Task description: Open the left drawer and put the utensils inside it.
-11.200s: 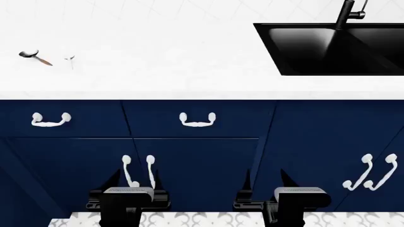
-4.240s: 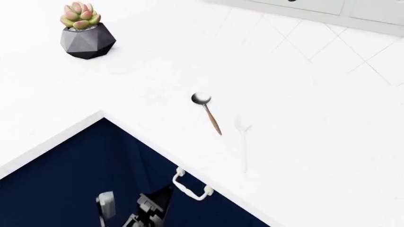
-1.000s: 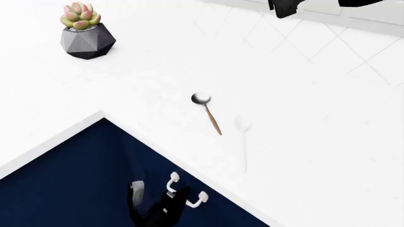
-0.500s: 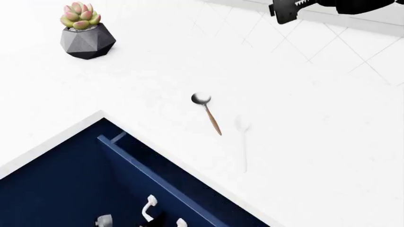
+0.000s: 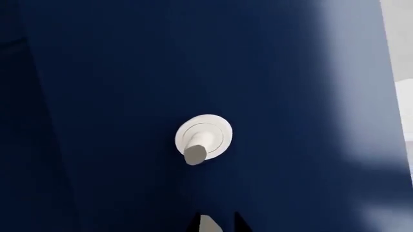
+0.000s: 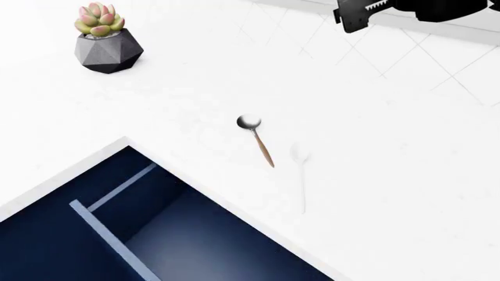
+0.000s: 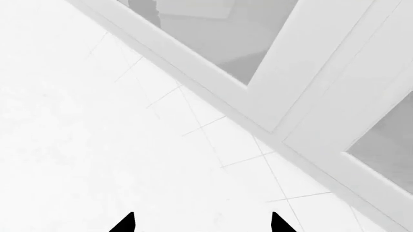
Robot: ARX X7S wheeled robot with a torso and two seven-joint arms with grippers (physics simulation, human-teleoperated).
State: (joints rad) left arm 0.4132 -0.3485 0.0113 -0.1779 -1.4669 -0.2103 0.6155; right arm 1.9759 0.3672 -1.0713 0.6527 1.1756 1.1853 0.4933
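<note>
- Head view has the left drawer (image 6: pixel 149 234) pulled well out, navy inside with a pale divider strip (image 6: pixel 109 240) across it, but the opening part is still under way.
- Both utensils lie on the white desk (image 6: pixel 390 175): the spoon (image 6: pixel 256 139) with its shiny bowl and reddish-brown handle sits close to the drawer's far edge, and the pale fork (image 6: pixel 301 175) lies just beside it, barely showing against the white.
- My left pincer (image 5: pixel 216 224) only peeks in as two dark tips in the left wrist view, close to the navy front with a white handle post (image 5: pixel 201 141) ahead. Can't tell if it's clenched or released.
- My right pincer (image 6: pixel 359 13) hangs high at the back near the wall, well apart from the utensils. The right wrist view shows its tips spread wide, so it's released and empty.
- What worries me: that fork is thin, flat and nearly invisible, so I could easily miss it or skid it along the desk.
- Also, reaching in from that far back, I could knock the spoon.
</note>
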